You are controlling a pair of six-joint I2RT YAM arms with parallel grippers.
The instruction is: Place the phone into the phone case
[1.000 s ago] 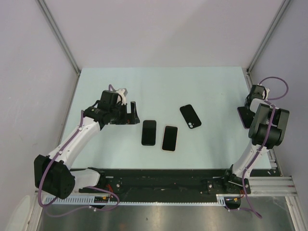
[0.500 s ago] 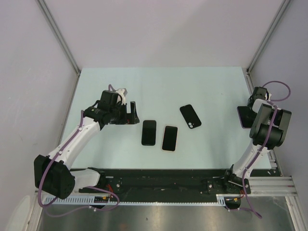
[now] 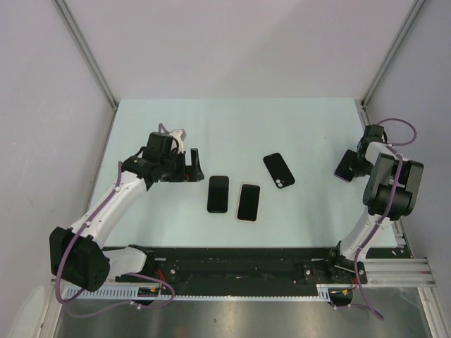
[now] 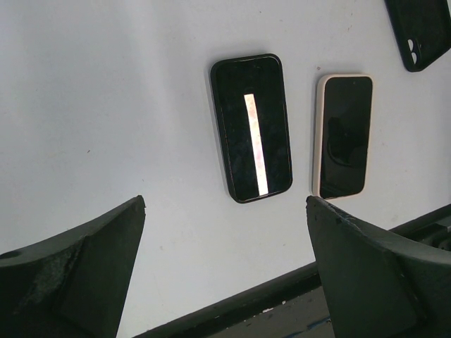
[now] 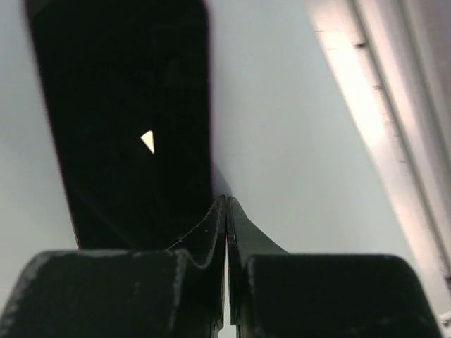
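Observation:
A black phone (image 3: pixel 218 193) and a phone with a cream rim (image 3: pixel 248 202) lie face up side by side mid-table. They also show in the left wrist view, black (image 4: pixel 251 127) and cream-rimmed (image 4: pixel 343 136). A black phone case (image 3: pixel 279 170) with camera holes lies behind them. My left gripper (image 3: pixel 192 165) hovers open and empty left of the black phone. My right gripper (image 3: pixel 358 160) is shut, empty, against the edge of a dark glossy phone (image 3: pixel 346 166) with a purplish rim at the far right. That phone fills the left of the right wrist view (image 5: pixel 120 120), beside the pinched fingertips (image 5: pixel 226 201).
A black rail (image 3: pixel 246 260) runs along the table's near edge. The right wall frame (image 5: pixel 394 127) stands close beside my right gripper. The table's left edge and wall post (image 3: pixel 106 141) lie behind my left arm.
My right gripper has swung the dark phone leftward, away from the right edge, and tilted it. The left arm and the things mid-table have not moved.

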